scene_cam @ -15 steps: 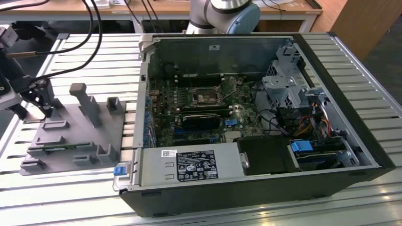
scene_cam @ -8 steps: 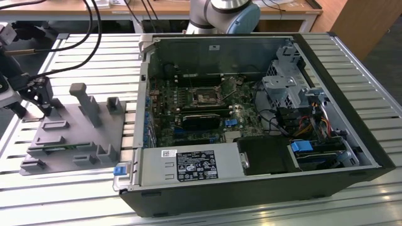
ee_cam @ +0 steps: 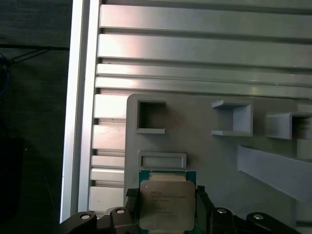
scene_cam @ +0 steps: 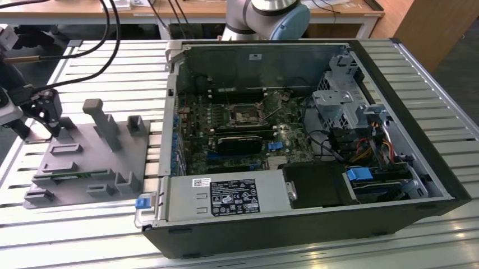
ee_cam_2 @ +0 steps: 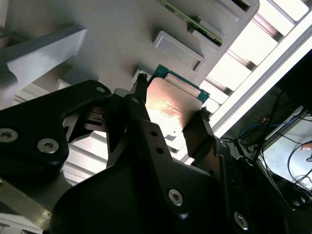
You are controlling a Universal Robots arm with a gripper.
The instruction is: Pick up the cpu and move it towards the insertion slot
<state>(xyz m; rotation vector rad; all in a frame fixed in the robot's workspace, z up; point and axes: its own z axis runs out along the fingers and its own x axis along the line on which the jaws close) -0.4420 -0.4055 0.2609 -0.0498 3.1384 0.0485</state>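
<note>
The cpu (ee_cam: 165,204), a flat square chip with a silvery top and a thin green rim, sits between my gripper's two black fingers (ee_cam: 131,202), which press on its opposite edges. My gripper (ee_cam: 166,197) is shut on it over one end of the grey plastic tray (ee_cam: 195,131). The second wrist view shows the cpu (ee_cam_2: 170,105) from above, clamped in the gripper (ee_cam_2: 171,96). In the exterior view the gripper (scene_cam: 46,115) hangs over the tray's far left end. The insertion slot (scene_cam: 244,116) is the square socket on the motherboard inside the open computer case, well to the exterior view's right of the gripper.
The tray (scene_cam: 82,162) has upright posts (scene_cam: 101,120) and brackets beside the gripper. The open case's metal wall (scene_cam: 174,112) stands between tray and motherboard. Black cables (scene_cam: 90,45) run across the slatted metal table (scene_cam: 90,224). A power supply (scene_cam: 224,196) fills the case's near side.
</note>
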